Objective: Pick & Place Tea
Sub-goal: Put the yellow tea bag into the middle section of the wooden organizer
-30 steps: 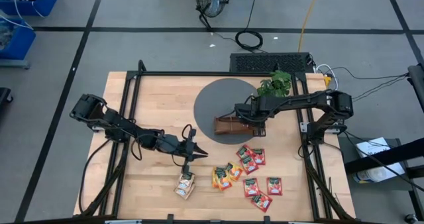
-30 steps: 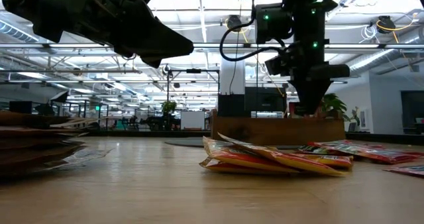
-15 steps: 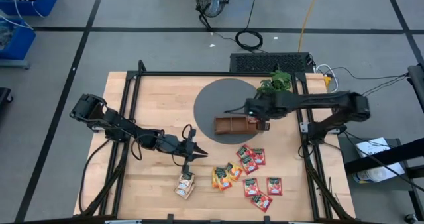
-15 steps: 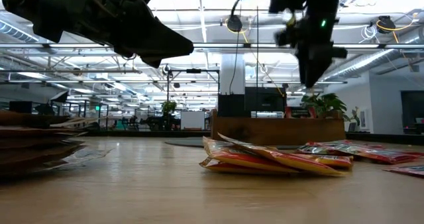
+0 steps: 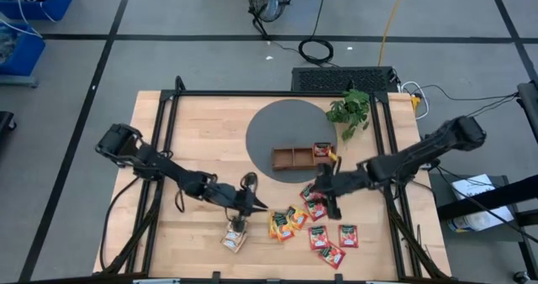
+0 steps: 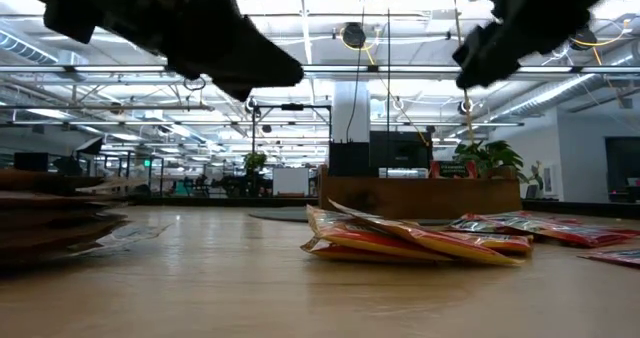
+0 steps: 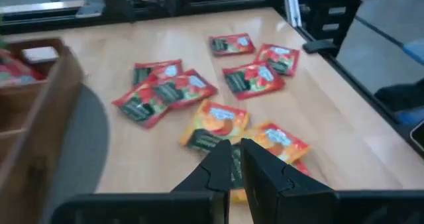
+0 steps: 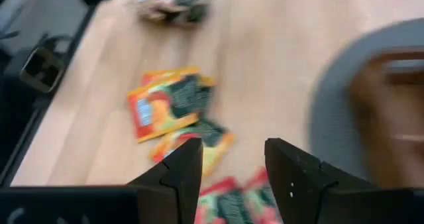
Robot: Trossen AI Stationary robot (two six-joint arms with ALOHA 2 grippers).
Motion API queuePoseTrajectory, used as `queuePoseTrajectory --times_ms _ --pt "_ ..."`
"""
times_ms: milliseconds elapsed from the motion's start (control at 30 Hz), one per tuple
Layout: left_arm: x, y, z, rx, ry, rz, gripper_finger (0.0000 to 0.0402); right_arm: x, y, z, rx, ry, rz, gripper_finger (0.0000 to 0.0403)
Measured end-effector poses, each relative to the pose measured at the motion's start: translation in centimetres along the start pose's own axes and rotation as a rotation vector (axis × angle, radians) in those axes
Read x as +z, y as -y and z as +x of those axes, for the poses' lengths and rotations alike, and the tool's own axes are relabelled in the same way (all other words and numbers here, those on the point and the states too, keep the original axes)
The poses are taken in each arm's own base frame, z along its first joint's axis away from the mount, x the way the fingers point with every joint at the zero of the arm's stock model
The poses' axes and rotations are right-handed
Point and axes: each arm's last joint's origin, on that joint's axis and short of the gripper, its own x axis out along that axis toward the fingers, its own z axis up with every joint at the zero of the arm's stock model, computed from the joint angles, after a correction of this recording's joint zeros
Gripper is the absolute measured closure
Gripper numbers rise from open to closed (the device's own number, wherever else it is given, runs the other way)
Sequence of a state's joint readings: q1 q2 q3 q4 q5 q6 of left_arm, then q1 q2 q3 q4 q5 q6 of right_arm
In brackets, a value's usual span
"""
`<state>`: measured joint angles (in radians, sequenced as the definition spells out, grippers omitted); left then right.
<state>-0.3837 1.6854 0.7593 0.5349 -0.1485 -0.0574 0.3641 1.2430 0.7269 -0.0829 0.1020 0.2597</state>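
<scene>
Comparing this moment with one second before, the right gripper (image 5: 329,198) has left the wooden tray (image 5: 296,159) and now hangs over the red sachets (image 5: 317,202) nearest the tray, its arm stretched low across the table's right side. Its fingers (image 8: 182,168) stand parted with nothing between them. A red sachet (image 5: 322,149) lies in the tray's right-hand compartment, where the gripper hid the view a second ago. The tray rests partly on the grey round mat (image 5: 286,128), with the small plant (image 5: 350,109) just beyond the mat's right edge.

The left gripper (image 5: 249,202) has shifted slightly toward the table's front edge and hangs above the wood between the beige sachets (image 5: 234,234) and the orange sachets (image 5: 284,223). Its fingers (image 7: 217,166) are pressed together and empty.

The remaining tea lies unmoved on the wooden table (image 5: 197,141): beige sachets stacked near the front edge, orange ones just beside them to the right, and further red sachets (image 5: 332,242) scattered toward the front right corner. In the low view the orange pile (image 6: 400,238) sits mid-table, with both arms dark overhead.
</scene>
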Motion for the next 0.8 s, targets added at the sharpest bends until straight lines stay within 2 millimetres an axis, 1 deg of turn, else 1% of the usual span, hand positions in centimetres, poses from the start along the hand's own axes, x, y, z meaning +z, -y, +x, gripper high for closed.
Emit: queuePoseTrajectory --times_ms 100,167,233,333,467,633,800 --pt "0.2 0.0 1.2 0.005 -0.018 0.012 0.0364 -1.4 -0.3 0.8 0.016 -0.002 -0.028 0.0253" --pt "0.3 -0.3 2.1 0.016 -0.026 0.021 0.0364 -2.0 -0.1 1.0 0.008 -0.043 -0.034 0.0254" --pt "0.1 -0.6 2.3 0.018 -0.058 0.03 0.0364 -2.6 0.2 1.4 0.013 -0.096 -0.035 0.0253" --pt "0.2 -1.2 2.5 0.015 -0.057 0.001 0.0364 -3.2 0.4 1.8 0.043 -0.165 -0.057 0.0251" --pt "0.1 -1.6 2.5 -0.005 -0.062 -0.025 0.0364 -3.9 0.7 2.4 0.035 -0.2 -0.101 0.0247" --pt "0.0 -1.6 2.5 -0.006 -0.073 -0.026 0.0364 -4.0 1.5 2.8 0.045 -0.204 -0.143 0.0242" --pt "-0.1 -1.4 2.5 -0.012 -0.079 -0.019 0.0364 -3.6 2.4 2.9 0.048 -0.19 -0.132 0.0238"
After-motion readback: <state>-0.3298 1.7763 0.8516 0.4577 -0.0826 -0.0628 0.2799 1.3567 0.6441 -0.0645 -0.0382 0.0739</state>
